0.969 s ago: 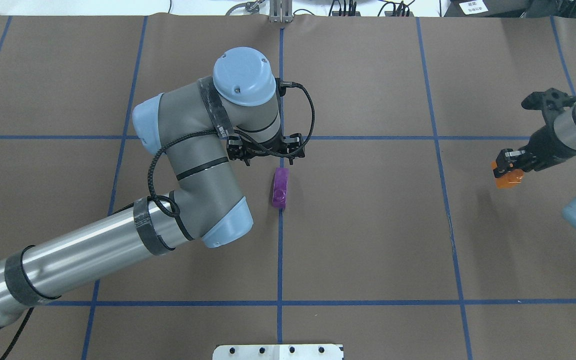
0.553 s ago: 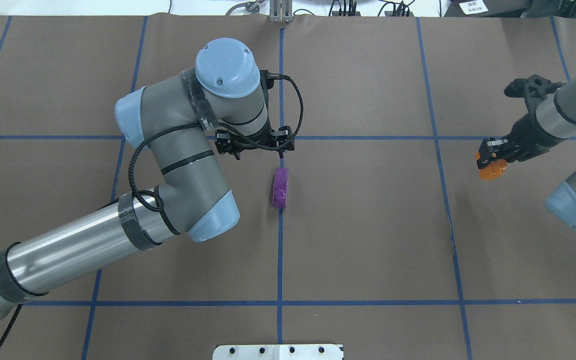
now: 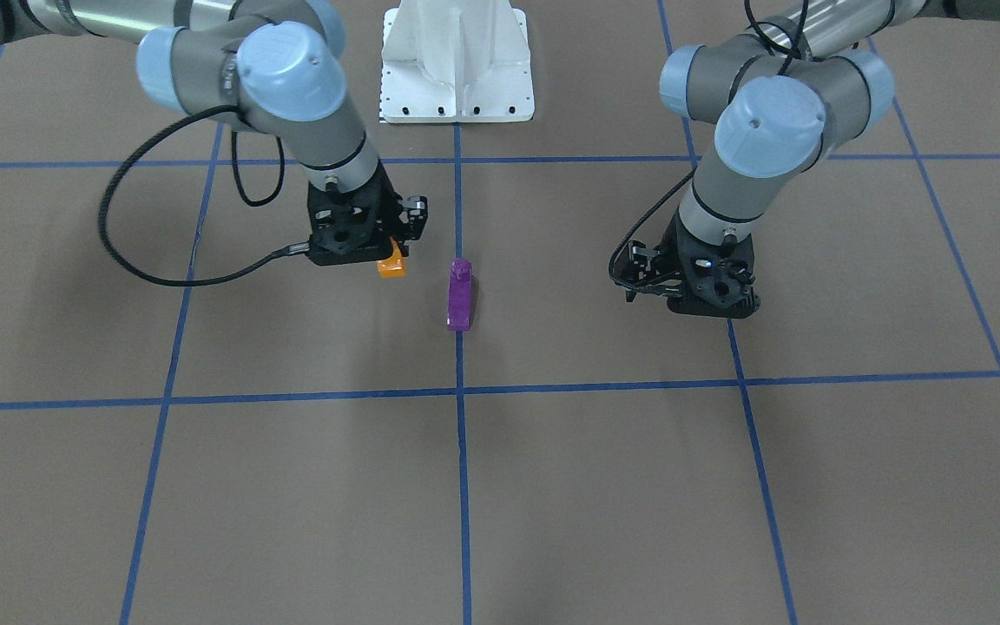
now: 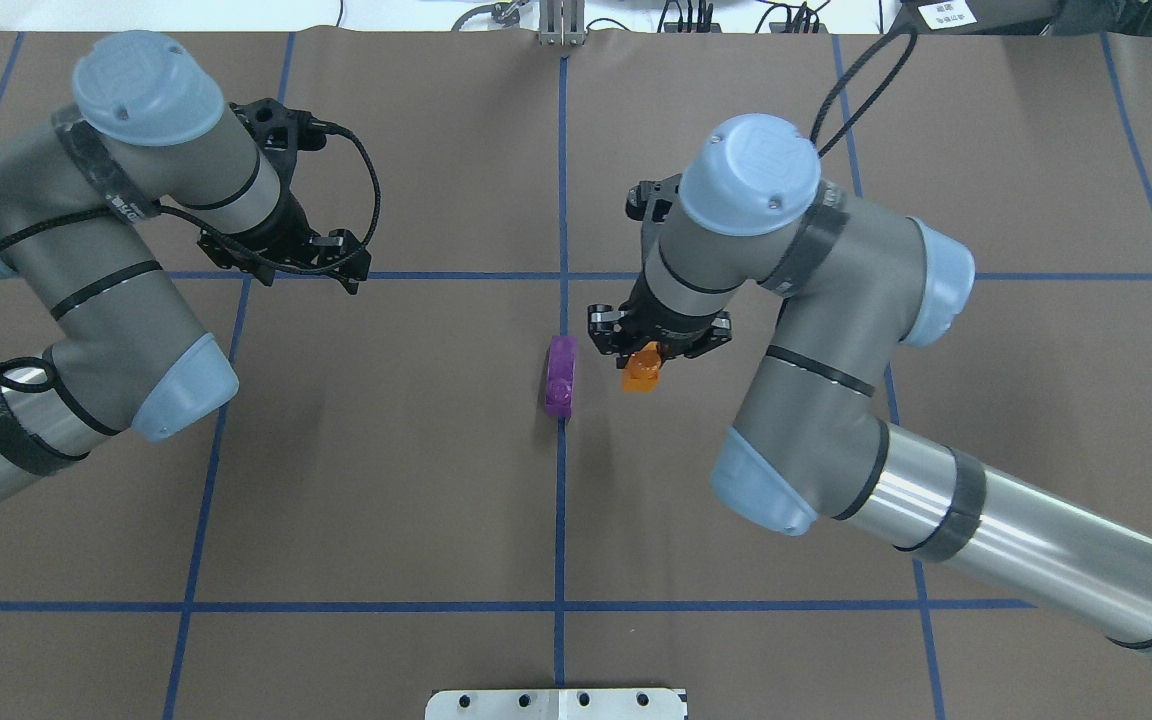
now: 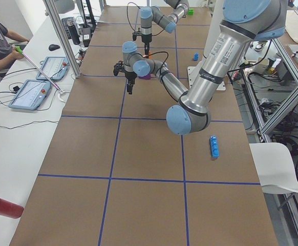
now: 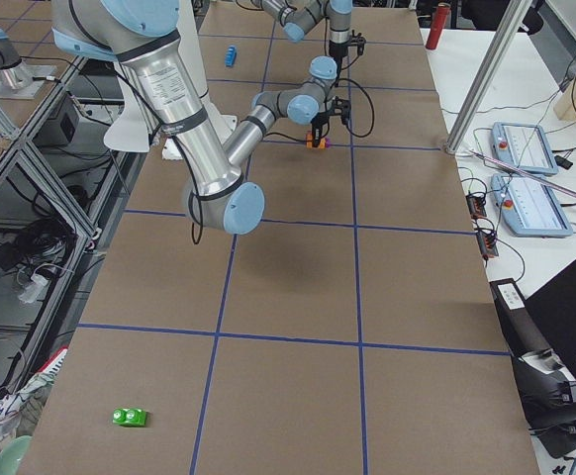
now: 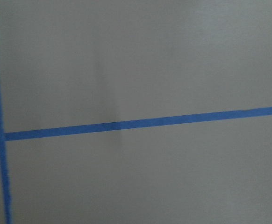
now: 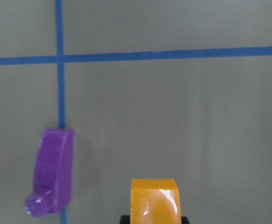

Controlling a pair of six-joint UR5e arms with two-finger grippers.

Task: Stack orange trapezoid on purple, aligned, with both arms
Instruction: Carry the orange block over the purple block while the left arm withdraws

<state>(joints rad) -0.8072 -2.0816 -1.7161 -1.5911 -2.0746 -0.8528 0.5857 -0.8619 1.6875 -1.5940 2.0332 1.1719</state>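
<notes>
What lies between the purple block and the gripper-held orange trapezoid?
Only bare brown table separates the purple from the orange trapezoid in the right gripper; overhead and right-wrist views show it.

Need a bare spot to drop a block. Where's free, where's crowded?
Free: the table square between the left gripper and the purple block, and the near-left square beside the base plate. Crowded: the centre line, where the right gripper holds the orange block close beside purple.

Blue brick point(image 5: 214, 146), green blk point(image 6: 130, 417), red cyl. point(image 5: 3, 206)
</notes>
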